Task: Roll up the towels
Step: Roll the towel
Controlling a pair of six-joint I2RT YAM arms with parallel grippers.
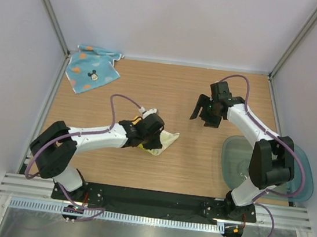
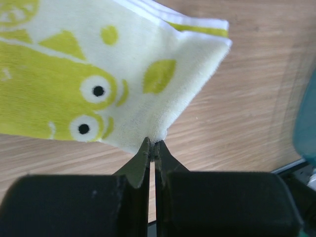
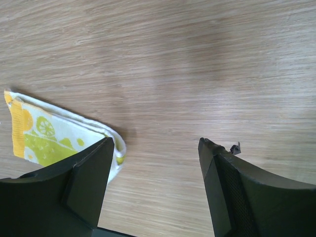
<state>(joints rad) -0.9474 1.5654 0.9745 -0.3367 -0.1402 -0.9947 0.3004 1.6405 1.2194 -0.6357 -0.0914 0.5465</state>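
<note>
Towels come first. The yellow towel (image 1: 166, 142) lies near the middle of the table (image 1: 197, 176), folded over on itself. The blue towel (image 1: 92, 70) is spread out in the far left corner, well apart from both arms.

The left tool (image 2: 153, 148) is pinched tight on one edge of the yellow towel. In the left wrist view its two tips press together with a bit of soft cloth between them. The towel lifts a little off the wood there. I think it holds that edge so the cloth cannot slide when it gets turned over and rolled.

The right tool (image 3: 155, 148) has its two fingers wide apart, with nothing between them. It hangs over bare wood to the right of the yellow towel and does not touch it. In its own view a corner of the yellow towel peeks out beside one finger. It looks ready to come in and help, maybe to press down or grab the other side.

A clear bluish tub (image 1: 307, 167) sits at the right edge of the table, by the right arm. Rolled towels may go there, but I cannot be sure.

The yellow towel is not a neat roll yet, and the blue towel is untouched, so the job looks early. The cloth is floppy and may fall open if the pinch lets go.
</note>
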